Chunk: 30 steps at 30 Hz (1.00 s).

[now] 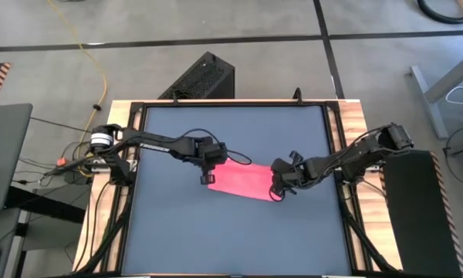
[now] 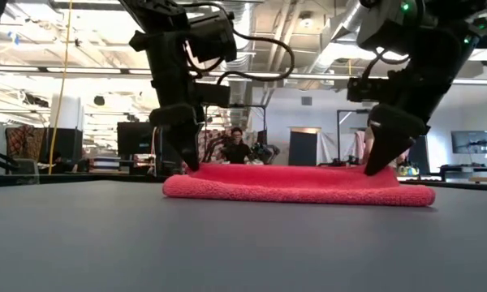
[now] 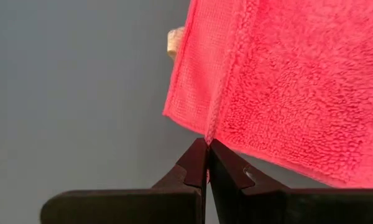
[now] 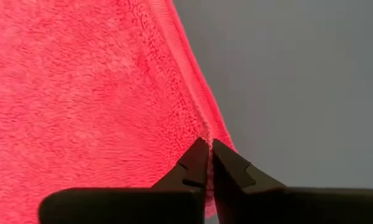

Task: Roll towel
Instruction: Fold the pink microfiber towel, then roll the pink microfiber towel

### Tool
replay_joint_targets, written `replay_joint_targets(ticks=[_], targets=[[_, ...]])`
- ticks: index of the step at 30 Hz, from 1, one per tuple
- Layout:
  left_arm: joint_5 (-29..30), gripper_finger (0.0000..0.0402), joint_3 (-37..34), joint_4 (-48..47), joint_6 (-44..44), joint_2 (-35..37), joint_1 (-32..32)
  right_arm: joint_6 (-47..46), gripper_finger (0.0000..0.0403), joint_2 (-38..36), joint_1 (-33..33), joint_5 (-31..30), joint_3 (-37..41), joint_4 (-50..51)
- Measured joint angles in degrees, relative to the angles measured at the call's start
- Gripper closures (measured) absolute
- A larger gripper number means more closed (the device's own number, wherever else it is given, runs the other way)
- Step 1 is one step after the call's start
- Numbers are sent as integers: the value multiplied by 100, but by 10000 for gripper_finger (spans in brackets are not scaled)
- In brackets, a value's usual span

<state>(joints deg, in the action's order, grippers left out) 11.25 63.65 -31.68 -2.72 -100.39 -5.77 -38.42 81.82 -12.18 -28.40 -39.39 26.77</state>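
The bright pink towel (image 1: 243, 181) lies flat mid-table on the dark grey tabletop (image 1: 216, 239), folded double, a low long pad in the low view (image 2: 296, 185). My left gripper (image 1: 207, 179) stands at its left end, fingers pointing down, shut on the upper layer's edge (image 3: 219, 118). My right gripper (image 1: 278, 193) stands at the towel's right end, its fingers almost together at the hem (image 4: 196, 106). In the low view both grippers' tips (image 2: 191, 168) (image 2: 377, 168) meet the towel's top. My left gripper pinches the upper layer's edge (image 3: 212, 135) at the towel's left end between its two fingertips, slanting down from above. A lower layer (image 3: 186, 93) sticks out past it and lies on the table. The towel is slack and rests on the tabletop. My right gripper has the towel's hemmed edge (image 4: 206, 134) at its right end between its fingertips, with only a narrow slit between them. The fingers slant down from above. The towel lies slack and flat on the table there.
Bare tabletop stretches on the near side (image 2: 227, 243) and beyond the towel's far side (image 1: 231, 131). Black frame rails (image 1: 347, 131) border the table. A black box (image 1: 204, 77) stands on the floor past the far edge. A person (image 2: 237, 146) sits far back in the room.
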Motion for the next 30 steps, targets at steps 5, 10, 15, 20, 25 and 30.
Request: replay_joint_targets(ticks=[5, 10, 15, 20, 25, 30], targets=[[133, 389, 34, -194, -146, -5, 2, 117, 331, -2, 82, -36, 6, -44], [1109, 349, 294, -677, -281, -5, 82, 425, 308, -3, 232, -171, 6, -41], [932, 311, 654, -1029, -264, 0, 170, 516, 295, -4, 326, -190, 6, -44], [-1162, 300, 434, -9, -332, 36, 373, 595, 294, -8, 235, -308, 6, -48], [-1096, 299, 47, 839, -207, 36, 904, 639, 294, -8, 13, -324, 6, -64], [-512, 306, -6, 873, 173, -73, 1344, 1173, 294, -8, -240, -320, 13, -669]])
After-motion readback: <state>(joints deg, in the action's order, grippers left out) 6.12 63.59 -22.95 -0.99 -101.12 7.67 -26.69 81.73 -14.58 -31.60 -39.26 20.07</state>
